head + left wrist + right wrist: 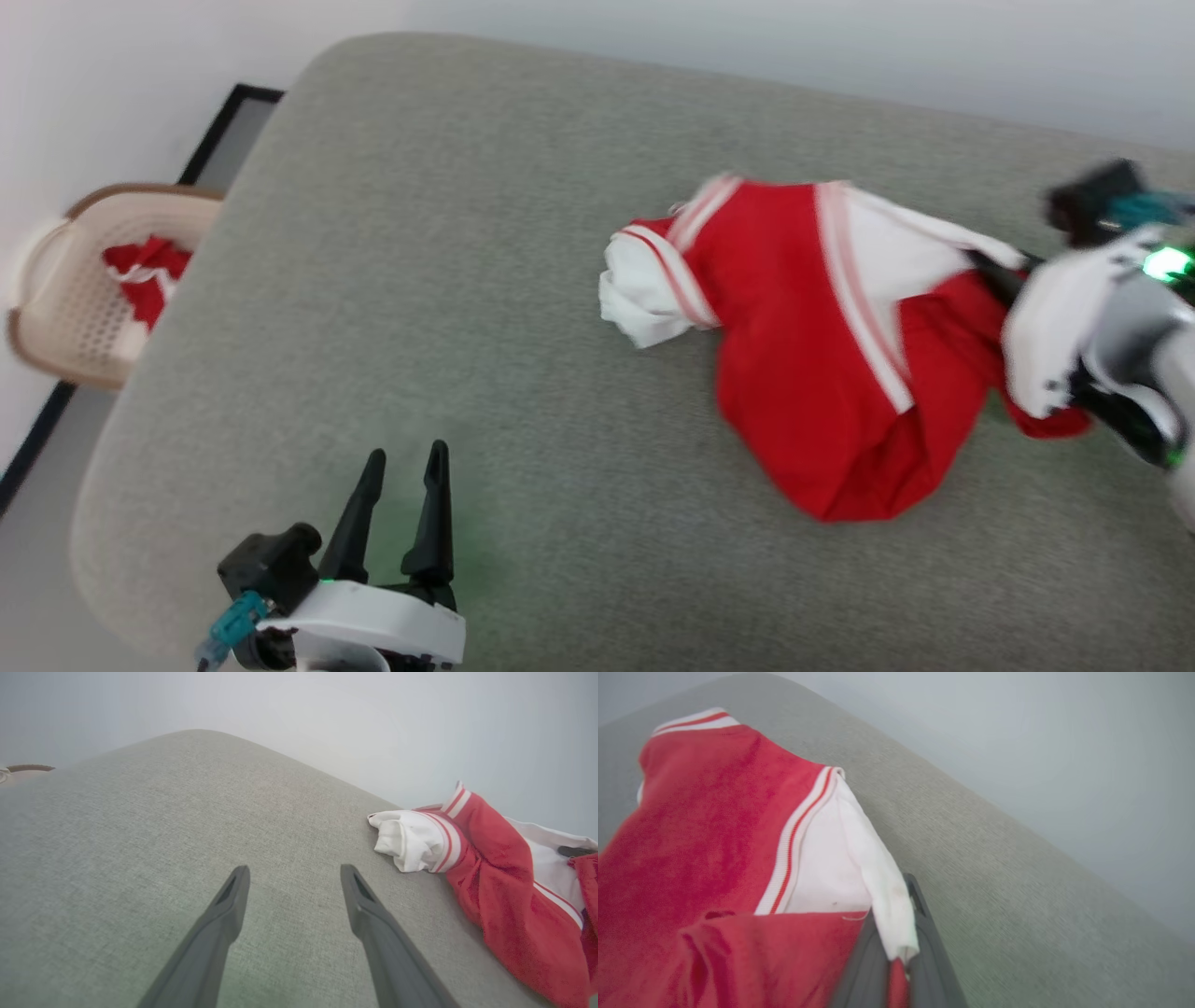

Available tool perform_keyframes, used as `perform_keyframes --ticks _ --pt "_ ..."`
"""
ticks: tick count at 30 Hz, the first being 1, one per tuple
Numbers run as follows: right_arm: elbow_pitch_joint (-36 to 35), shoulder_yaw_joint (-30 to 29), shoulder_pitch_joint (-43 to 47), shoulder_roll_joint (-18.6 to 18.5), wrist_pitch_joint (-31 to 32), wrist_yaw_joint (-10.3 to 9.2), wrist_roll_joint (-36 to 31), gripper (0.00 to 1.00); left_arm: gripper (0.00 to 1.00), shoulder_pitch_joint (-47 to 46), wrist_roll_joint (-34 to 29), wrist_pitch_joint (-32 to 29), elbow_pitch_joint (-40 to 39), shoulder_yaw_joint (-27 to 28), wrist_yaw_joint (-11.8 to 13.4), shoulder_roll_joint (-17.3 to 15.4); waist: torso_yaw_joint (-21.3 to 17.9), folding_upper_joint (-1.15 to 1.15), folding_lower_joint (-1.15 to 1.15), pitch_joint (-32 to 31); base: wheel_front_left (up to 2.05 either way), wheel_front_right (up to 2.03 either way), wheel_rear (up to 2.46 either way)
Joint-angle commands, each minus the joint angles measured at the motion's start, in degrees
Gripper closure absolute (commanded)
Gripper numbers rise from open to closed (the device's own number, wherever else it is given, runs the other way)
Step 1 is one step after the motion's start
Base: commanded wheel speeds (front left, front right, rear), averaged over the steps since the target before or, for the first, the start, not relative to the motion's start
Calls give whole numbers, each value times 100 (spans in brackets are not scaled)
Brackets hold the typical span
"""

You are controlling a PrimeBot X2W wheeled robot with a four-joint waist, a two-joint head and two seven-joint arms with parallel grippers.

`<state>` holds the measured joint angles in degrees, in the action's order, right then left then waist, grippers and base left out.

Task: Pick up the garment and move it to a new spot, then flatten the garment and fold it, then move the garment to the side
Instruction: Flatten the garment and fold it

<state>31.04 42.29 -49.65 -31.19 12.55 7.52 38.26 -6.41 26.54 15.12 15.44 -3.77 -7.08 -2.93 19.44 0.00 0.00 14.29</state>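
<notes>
Left jaws gape empty — right jaws clamped on the garment [803,392].

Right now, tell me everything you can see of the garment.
The garment is a red jersey with white-and-red striped trim and a white inside, soft cloth, crumpled in a heap, partly inside out. It lies on the grey cushioned surface, right of centre in the head view. The right gripper has its jaws shut on one edge.
</notes>
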Motion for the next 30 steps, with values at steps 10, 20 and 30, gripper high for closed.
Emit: perform_keyframes --ticks 10,20,30 --pt "267 -2715 1230 -45 -218 -6 -744 100 0 -192 -300 1 -77 24 -43 -2 -648 0 0 193 0 0 0" --pt "278 -4698 1718 575 -152 -6 -1856 100 0 -321 -440 1 -84 -117 -46 0 -678 0 0 307 0 0 0" --pt "-288 -5271 1955 1290 -379 -6 -2334 0 0 -947 -418 1 -109 -634 -47 -560 -1042 0 0 285 0 0 0"
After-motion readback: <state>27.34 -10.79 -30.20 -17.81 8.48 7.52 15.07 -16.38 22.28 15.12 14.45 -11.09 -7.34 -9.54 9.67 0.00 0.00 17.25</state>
